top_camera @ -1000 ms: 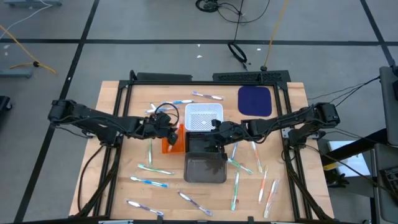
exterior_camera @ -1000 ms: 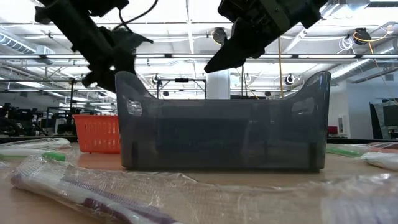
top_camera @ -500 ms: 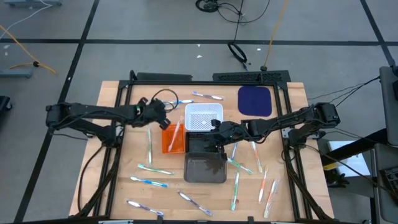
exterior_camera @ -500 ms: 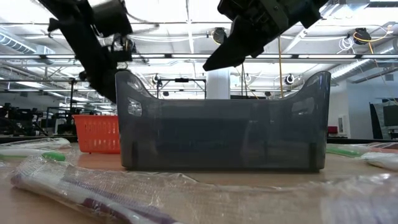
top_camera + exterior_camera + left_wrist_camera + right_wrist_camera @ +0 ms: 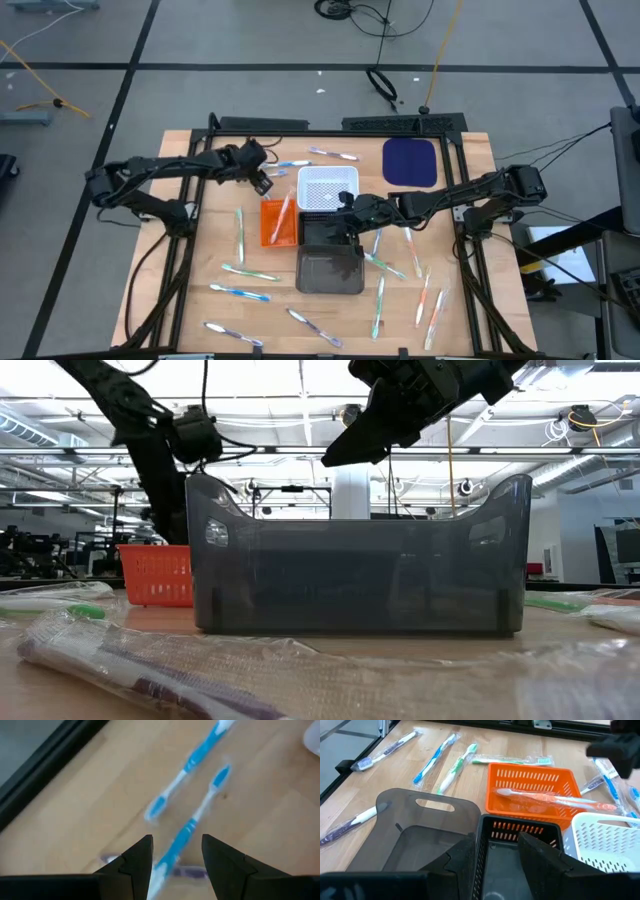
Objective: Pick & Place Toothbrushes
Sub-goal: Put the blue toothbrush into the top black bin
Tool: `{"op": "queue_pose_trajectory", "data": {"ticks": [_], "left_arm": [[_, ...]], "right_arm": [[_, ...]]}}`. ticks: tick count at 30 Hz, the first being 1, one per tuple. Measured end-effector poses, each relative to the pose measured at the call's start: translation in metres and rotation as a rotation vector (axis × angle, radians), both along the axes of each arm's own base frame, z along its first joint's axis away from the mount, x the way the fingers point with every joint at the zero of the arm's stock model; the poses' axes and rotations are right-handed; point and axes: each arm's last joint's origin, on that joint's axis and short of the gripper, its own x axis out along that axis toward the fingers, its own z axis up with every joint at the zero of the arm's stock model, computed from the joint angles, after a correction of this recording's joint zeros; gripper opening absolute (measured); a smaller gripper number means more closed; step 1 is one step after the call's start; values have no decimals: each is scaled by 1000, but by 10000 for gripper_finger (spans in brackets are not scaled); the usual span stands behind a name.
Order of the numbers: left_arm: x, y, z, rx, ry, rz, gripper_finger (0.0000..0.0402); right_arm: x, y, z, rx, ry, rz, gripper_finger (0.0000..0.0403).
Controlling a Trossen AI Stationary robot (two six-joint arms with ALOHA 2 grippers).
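One orange toothbrush (image 5: 555,799) lies across the orange basket (image 5: 532,787).

Four baskets cluster mid-table (image 5: 180,300): a mesh basket (image 5: 327,190) at the back, a slotted basket (image 5: 279,222) to its left with one toothbrush (image 5: 283,215) lying in it, a small crate (image 5: 322,232) just in front of the mesh basket, and a large bin (image 5: 330,270) in front of that. A mat (image 5: 410,161) lies right of the mesh basket. Loose toothbrushes (image 5: 243,293) lie scattered left, right and in front of the bin, and three more (image 5: 187,832) lie behind the slotted basket, under the left gripper (image 5: 260,182). The right gripper (image 5: 338,222) hangs over the crate.
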Motion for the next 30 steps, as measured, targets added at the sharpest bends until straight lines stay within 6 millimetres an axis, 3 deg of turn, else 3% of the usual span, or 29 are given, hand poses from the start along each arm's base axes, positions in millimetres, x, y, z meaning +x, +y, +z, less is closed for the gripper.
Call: {"op": "queue_pose_trajectory", "data": {"ticks": [16,19,25,30], "left_arm": [[8,12,-41,-140,92,-35,168],[9,12,-42,-163,80,-50,135],[8,9,-37,-179,58,-62,15],[5,8,-24,-153,10,-52,17]], "right_arm": [[0,0,1,1,-7,1,139],[0,0,1,1,-7,1,139],[0,0,1,1,-10,0,139],[0,0,1,1,-10,0,139]]}}
